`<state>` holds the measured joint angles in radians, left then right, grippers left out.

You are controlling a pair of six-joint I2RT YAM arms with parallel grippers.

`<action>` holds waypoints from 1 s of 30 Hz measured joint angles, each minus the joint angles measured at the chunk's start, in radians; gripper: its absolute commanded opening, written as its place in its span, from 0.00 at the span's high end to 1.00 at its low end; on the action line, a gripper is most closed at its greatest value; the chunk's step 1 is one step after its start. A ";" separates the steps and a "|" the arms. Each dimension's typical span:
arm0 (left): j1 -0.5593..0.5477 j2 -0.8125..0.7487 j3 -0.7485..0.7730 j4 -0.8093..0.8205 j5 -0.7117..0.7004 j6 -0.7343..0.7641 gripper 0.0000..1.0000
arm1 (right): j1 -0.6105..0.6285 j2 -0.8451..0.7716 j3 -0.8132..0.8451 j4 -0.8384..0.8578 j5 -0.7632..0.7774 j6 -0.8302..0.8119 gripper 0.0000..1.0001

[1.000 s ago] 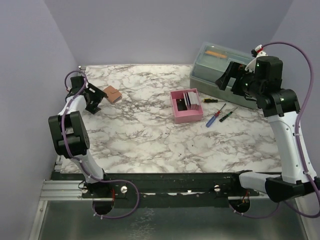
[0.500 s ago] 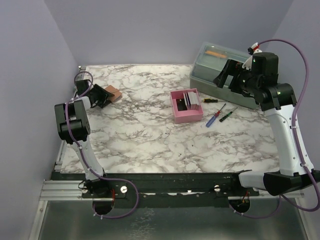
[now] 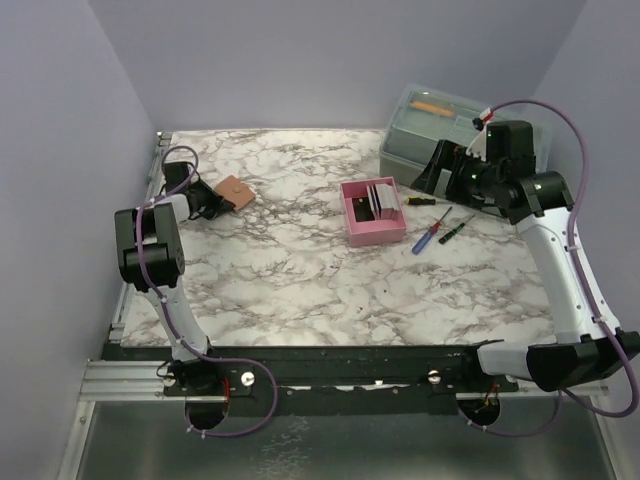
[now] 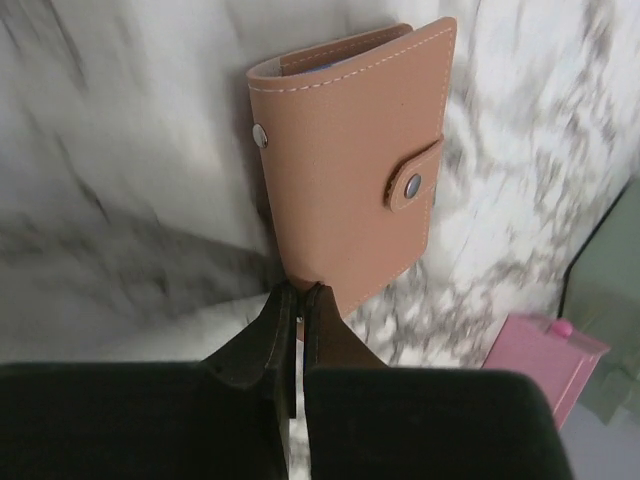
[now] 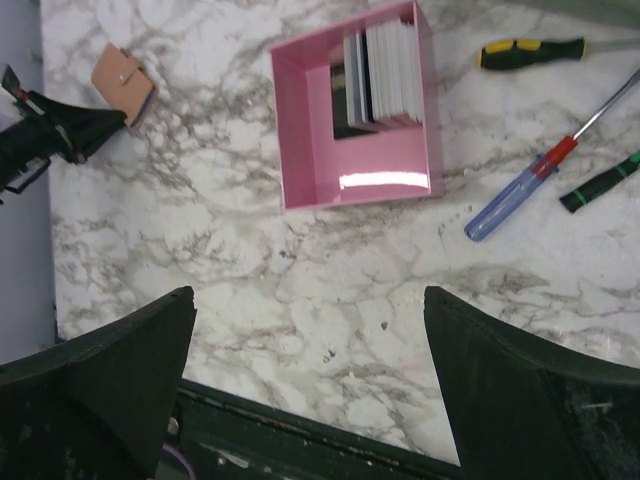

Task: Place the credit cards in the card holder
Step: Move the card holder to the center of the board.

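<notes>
The card holder (image 3: 237, 190) (image 4: 345, 170) (image 5: 122, 80) is a reddish-brown snap wallet, closed, at the table's back left. My left gripper (image 3: 216, 201) (image 4: 297, 292) is shut on its near edge, with the fingertips pinched together on the leather. The credit cards (image 3: 379, 198) (image 5: 383, 78) stand on edge as a stack inside the pink tray (image 3: 375, 238) (image 5: 300, 130). My right gripper (image 3: 441, 170) (image 5: 310, 300) hangs high above the table to the right of the tray, jaws wide open and nothing between them.
A blue-and-red screwdriver (image 3: 430, 238) (image 5: 520, 190), a green one (image 3: 456, 229) (image 5: 600, 182) and a yellow-black one (image 3: 420, 201) (image 5: 530, 50) lie right of the tray. A grey-green toolbox (image 3: 420, 125) stands at the back right. Walls close in on both sides.
My left gripper went from open to shut on the card holder's edge, and the holder turned and shifted slightly right. The right arm swung down and left a little, still open.
</notes>
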<state>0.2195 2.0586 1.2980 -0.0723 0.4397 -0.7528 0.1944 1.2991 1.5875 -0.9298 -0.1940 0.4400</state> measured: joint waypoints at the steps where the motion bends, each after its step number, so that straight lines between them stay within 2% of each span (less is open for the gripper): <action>1: -0.021 -0.039 -0.047 -0.010 -0.003 0.004 1.00 | 0.000 0.000 -0.032 0.001 -0.014 -0.004 0.05; 3: -0.055 -0.095 -0.114 -0.032 -0.009 0.010 1.00 | 0.001 -0.003 -0.108 0.002 -0.044 -0.011 0.06; 6: -0.169 -0.257 -0.296 -0.079 -0.014 -0.004 1.00 | 0.033 -0.004 -0.235 0.008 -0.067 -0.009 0.07; 10: -0.332 -0.512 -0.553 -0.127 -0.006 -0.085 1.00 | 0.214 0.005 -0.357 0.026 -0.049 0.027 0.10; 15: -0.493 -0.730 -0.775 -0.171 0.001 -0.249 1.00 | 0.476 0.108 -0.357 0.070 0.026 0.101 0.18; 18: -0.518 -0.896 -0.837 -0.220 -0.034 -0.317 1.00 | 0.572 0.224 -0.308 0.093 0.101 0.148 0.26; 20: -0.518 -0.988 -0.852 -0.231 -0.063 -0.355 1.00 | 0.615 0.305 -0.267 0.122 0.149 0.171 0.26; 25: -0.517 -0.992 -0.864 -0.229 -0.067 -0.399 1.00 | 0.703 0.500 -0.147 0.219 0.237 0.188 0.28; 26: -0.517 -0.986 -0.870 -0.229 -0.063 -0.401 1.00 | 0.718 0.530 -0.132 0.244 0.242 0.185 0.31; 28: -0.517 -0.984 -0.882 -0.230 -0.059 -0.403 1.00 | 0.737 0.580 -0.103 0.279 0.243 0.176 0.44; 30: -0.517 -0.984 -0.893 -0.232 -0.051 -0.407 1.00 | 0.752 0.632 -0.068 0.303 0.239 0.160 0.54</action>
<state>-0.2970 1.0744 0.4053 -0.3042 0.3885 -1.1603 0.9463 1.9308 1.5192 -0.6270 0.0448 0.5999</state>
